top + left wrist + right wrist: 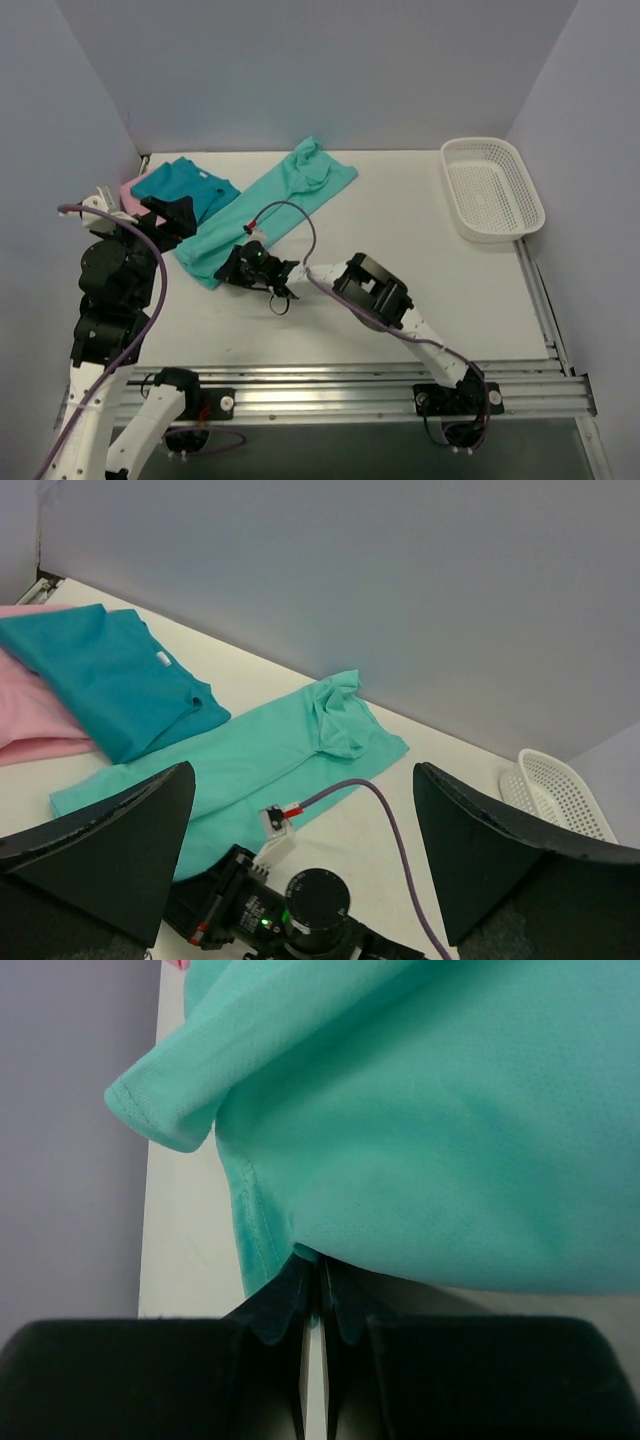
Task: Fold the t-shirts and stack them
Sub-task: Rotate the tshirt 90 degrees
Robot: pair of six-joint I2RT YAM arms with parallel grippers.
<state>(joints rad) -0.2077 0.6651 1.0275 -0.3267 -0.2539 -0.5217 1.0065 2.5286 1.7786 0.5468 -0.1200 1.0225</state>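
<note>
The light sea-green t-shirt (270,205) (260,755) lies as a long diagonal strip across the left half of the table. My right gripper (227,272) (320,1265) is shut on its near hem, with a fold of the green cloth (450,1140) pinched between the fingertips. The teal-blue t-shirt (185,190) (110,675), folded with its white neck label up, rests on the pink t-shirt (131,189) (30,715) at the back left. My left gripper (176,222) (305,850) hovers wide open over the near edge of that stack, holding nothing.
A white mesh basket (492,188) (560,795) stands at the back right. Grey walls close in the table at the back and both sides. Metal rails (350,385) run along the near edge. The right arm's purple cable (390,820) loops above the table.
</note>
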